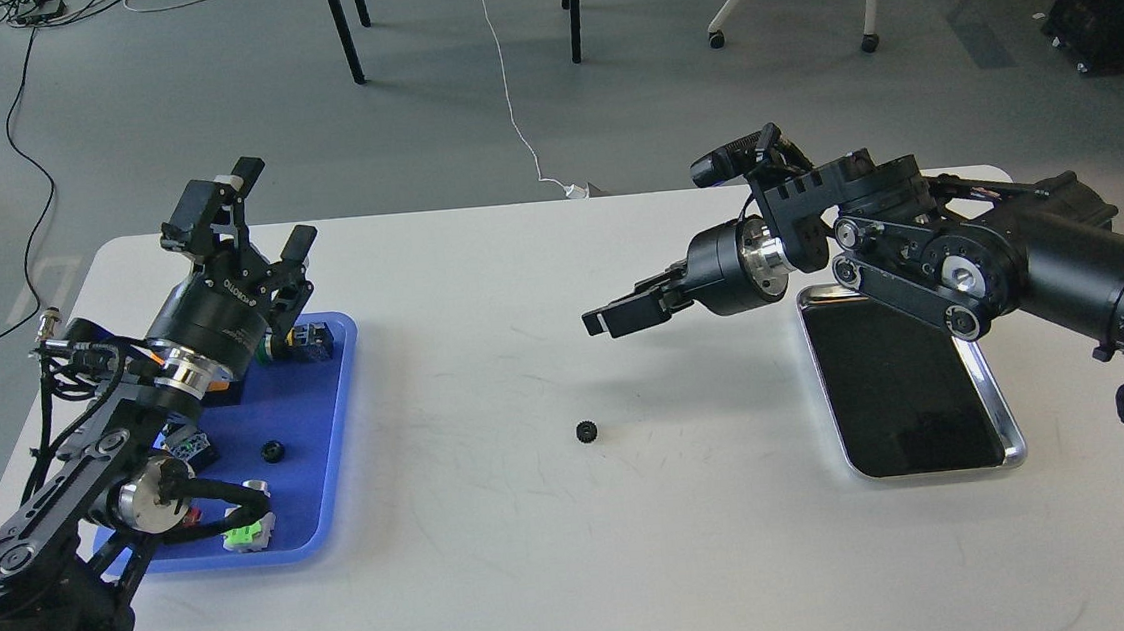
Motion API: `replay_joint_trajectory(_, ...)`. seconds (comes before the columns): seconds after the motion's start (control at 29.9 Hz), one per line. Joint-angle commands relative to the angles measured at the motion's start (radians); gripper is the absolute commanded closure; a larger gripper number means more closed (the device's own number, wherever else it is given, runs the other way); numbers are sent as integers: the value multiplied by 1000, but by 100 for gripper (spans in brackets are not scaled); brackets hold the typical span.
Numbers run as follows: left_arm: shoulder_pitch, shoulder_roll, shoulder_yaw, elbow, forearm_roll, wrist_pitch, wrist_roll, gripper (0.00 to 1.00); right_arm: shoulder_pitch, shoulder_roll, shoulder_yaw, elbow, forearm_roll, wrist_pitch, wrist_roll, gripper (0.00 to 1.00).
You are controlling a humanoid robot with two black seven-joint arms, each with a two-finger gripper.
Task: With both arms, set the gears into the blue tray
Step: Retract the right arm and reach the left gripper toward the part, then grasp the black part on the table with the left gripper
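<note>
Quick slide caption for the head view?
One gear in the blue tray, one gear on the table.

There is a single view, taken from the robot's head, facing forward and down across the white table (561,556). It sits close enough that both arms enter from the sides, yet reaches the grey floor (205,113) and chair legs (346,32) beyond.
</note>
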Motion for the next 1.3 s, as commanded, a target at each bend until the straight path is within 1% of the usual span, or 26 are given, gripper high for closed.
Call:
replay_joint_trajectory(0.0, -15, 17, -5, 2, 0, 0, -26, 2, -104, -195, 105, 6, 516, 0, 0, 4)
replay_joint_trajectory(0.03, -18, 22, -3, 0, 1, 0, -34, 2, -134, -224, 119, 5, 623, 0, 0, 4)
replay_joint_trajectory(0.07, -24, 23, -2, 2, 4, 0, -63, 2, -183, -260, 133, -3, 781, 0, 0, 3)
replay_joint_trajectory(0.1, -27, 23, 0, 2, 7, 2, -78, 2, -203, -271, 136, -6, 834, 0, 0, 3)
replay_joint_trajectory(0.13, -40, 23, 9, 2, 14, 3, -102, 2, -244, -284, 139, -7, 936, 0, 0, 3)
replay_joint_trajectory(0.23, -66, 32, 14, 2, 38, 3, -102, 2, -320, -314, 144, -23, 1106, 0, 0, 3)
replay_joint_trajectory(0.33, -69, 31, 20, 0, 96, 3, -102, 2, -370, -324, 159, -29, 1215, 0, 0, 3)
replay_joint_trajectory(0.43, -77, 32, 67, -6, 217, 2, -102, 2, -436, -328, 185, -30, 1406, 0, 0, 3)
replay_joint_trajectory(0.57, -119, 67, 190, -9, 426, 2, -102, 2, -479, -328, 196, -43, 1593, 0, 0, 3)
replay_joint_trajectory(0.7, -211, 114, 368, -17, 705, 3, -102, 2, -509, -355, 201, -40, 1658, 0, 0, 3)
replay_joint_trajectory(0.87, -374, 120, 573, -14, 1114, 3, -102, 2, -561, -364, 225, -37, 1668, 0, 0, 3)
replay_joint_trajectory(0.97, -466, 111, 690, -4, 1308, 9, -102, 2, -573, -364, 228, -37, 1669, 0, 0, 3)
replay_joint_trajectory(1.04, -504, 98, 753, 0, 1376, 8, -102, 3, -581, -364, 228, -34, 1667, 0, 0, 3)
replay_joint_trajectory(1.17, -567, 36, 865, 32, 1439, 6, -102, 5, -584, -372, 228, -32, 1667, 0, 0, 3)
replay_joint_trajectory(1.27, -575, -9, 896, 100, 1439, 14, -102, 13, -584, -372, 228, -32, 1667, 0, 0, 3)
